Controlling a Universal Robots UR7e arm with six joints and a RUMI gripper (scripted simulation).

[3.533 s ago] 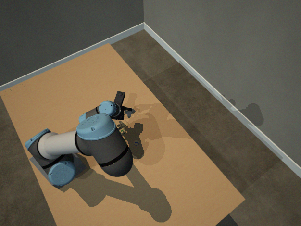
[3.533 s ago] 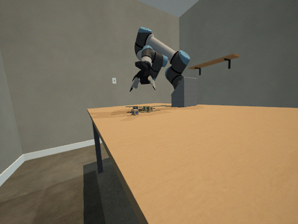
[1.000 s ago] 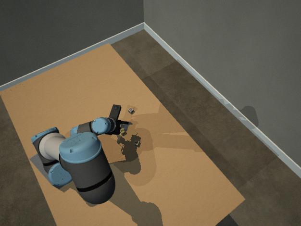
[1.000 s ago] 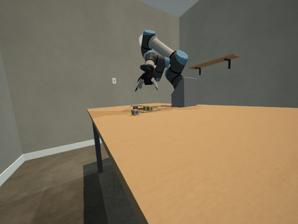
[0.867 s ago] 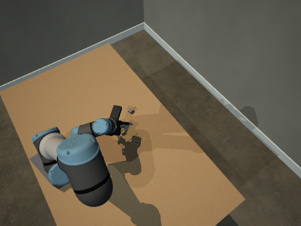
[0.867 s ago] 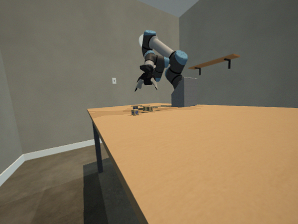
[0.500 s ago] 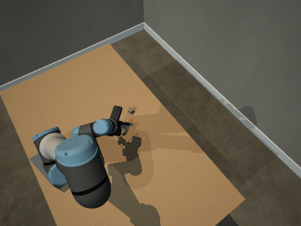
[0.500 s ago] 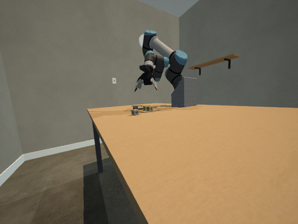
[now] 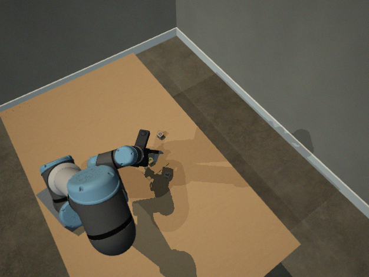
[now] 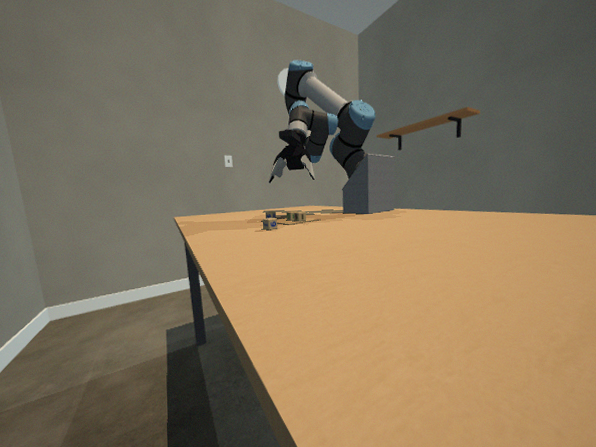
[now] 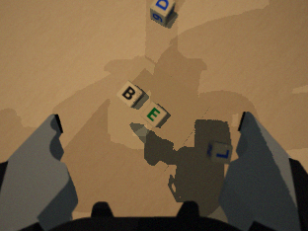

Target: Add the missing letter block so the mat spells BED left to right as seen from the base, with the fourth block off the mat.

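Hovering high over the table (image 10: pixel 391 288) with my gripper (image 11: pixel 149 115) spread wide, nothing between the fingers. Wrist view, left to right: B block (image 11: pixel 129 93) touching E block (image 11: pixel 155 115), both letters up, in a slanted pair; D block (image 11: pixel 163 11) well apart at the top edge; L block (image 11: pixel 220 151) in shadow by my right finger (image 11: pixel 262 173).
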